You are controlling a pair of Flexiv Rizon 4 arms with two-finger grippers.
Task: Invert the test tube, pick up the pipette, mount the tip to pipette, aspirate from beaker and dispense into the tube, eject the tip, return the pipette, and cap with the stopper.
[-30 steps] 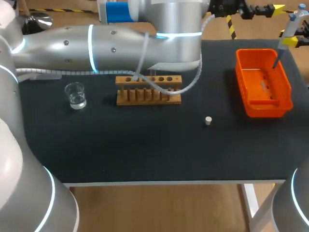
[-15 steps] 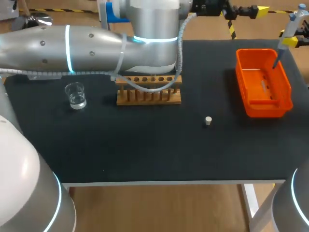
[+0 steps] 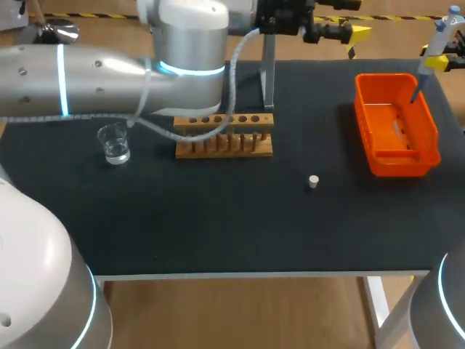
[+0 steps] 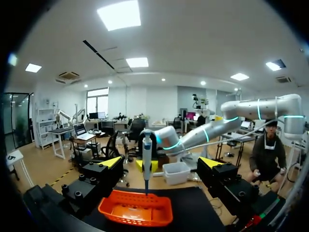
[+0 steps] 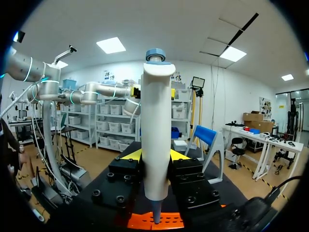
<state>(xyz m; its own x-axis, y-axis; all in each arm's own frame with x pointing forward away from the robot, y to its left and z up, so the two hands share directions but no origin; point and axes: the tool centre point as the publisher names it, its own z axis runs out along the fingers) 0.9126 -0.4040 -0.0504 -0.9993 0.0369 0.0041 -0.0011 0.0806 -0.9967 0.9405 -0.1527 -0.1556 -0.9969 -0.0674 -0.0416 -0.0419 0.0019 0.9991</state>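
Observation:
My right gripper (image 3: 440, 61) is shut on the white pipette (image 3: 434, 38), holding it upright at the far right. The pipette's thin lower end hangs over the orange tray (image 3: 433, 138). In the right wrist view the pipette (image 5: 157, 140) stands between the yellow tips of the right gripper (image 5: 155, 155). My left gripper (image 3: 354, 26) is open and empty above the table's far edge. In its own view the left gripper (image 4: 161, 164) faces the pipette (image 4: 147, 157) and the tray (image 4: 111, 210). The wooden tube rack (image 3: 224, 144), glass beaker (image 3: 114, 143) and small stopper (image 3: 313, 181) rest on the black table.
A grey upright stand (image 3: 269, 73) rises behind the rack. My left arm (image 3: 109, 73) spans the far left of the table above the beaker and rack, its cable drooping over the rack. A small pale item (image 3: 397, 128) lies in the tray.
My left arm has swung left along the table's far edge, carrying its open gripper away from the pipette and uncovering the grey stand. The right arm and pipette have kept still.

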